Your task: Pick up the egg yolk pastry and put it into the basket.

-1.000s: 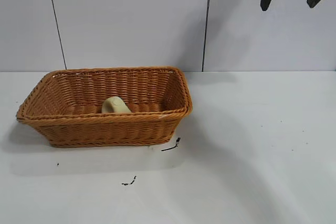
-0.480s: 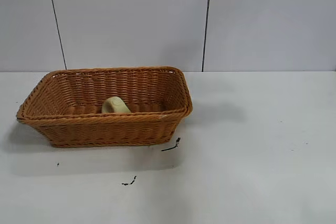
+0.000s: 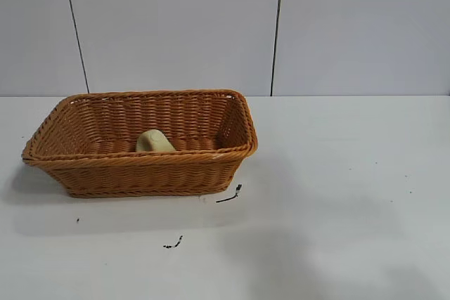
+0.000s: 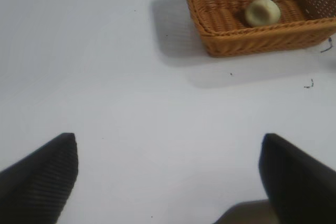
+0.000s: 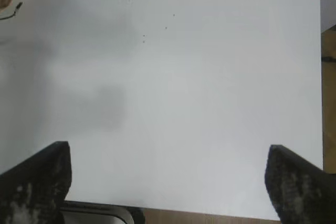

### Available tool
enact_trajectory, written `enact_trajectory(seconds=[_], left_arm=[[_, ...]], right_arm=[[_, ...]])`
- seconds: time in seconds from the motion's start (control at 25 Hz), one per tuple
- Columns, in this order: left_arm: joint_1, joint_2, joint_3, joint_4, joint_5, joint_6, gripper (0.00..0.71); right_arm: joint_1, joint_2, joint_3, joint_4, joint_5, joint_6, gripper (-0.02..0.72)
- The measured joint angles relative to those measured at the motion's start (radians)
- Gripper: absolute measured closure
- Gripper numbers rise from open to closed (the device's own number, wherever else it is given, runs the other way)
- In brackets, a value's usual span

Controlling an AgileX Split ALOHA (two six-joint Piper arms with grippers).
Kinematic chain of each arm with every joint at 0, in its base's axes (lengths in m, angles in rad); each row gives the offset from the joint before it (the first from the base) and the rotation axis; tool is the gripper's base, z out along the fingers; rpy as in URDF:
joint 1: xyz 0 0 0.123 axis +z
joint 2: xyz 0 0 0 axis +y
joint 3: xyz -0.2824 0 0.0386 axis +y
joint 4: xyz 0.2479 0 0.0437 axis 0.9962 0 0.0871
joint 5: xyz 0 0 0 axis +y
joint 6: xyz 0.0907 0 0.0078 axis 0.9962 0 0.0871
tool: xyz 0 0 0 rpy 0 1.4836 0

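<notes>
The pale yellow egg yolk pastry (image 3: 154, 141) lies inside the orange-brown wicker basket (image 3: 140, 168), against its near wall; the left wrist view shows the pastry (image 4: 262, 11) on the floor of the basket (image 4: 252, 38) too. Neither arm appears in the exterior view. My left gripper (image 4: 169, 145) is open above bare white table, well away from the basket, with nothing between its fingers. My right gripper (image 5: 167, 153) is open as well, high over the table near its edge, empty.
The white table (image 3: 337, 194) spreads to the right of the basket. Small black scraps (image 3: 230, 195) (image 3: 174, 243) lie in front of the basket. A table edge with brown floor beyond (image 5: 329, 103) shows in the right wrist view. A white panelled wall stands behind.
A second ago the right gripper's fingertips showed at the top right of the exterior view; they have since left that view. Basket and pastry have not moved.
</notes>
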Motion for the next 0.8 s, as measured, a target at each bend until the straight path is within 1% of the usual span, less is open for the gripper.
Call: enact_trajectory(seconds=[0.08,0.16,0.36,0.8], left_arm=[[0.000,0.000,0.000,0.000,0.000,0.000,0.014],[0.000,0.000,0.000,0.000,0.000,0.000,0.014],[0.000,0.000,0.000,0.000,0.000,0.000,0.014],[0.000,0.000,0.000,0.000,0.000,0.000,0.014]], right_arm=[[0.000,-0.106,0.030,0.012,-0.044,-0.003,0.010],[0.000,-0.176,0.040,0.019,-0.058,-0.007,0.010],[0.000,-0.213,0.044,0.021,-0.073,-0.007,0.010],[0.000,-0.213,0.044,0.021,-0.073,-0.014,0.010]])
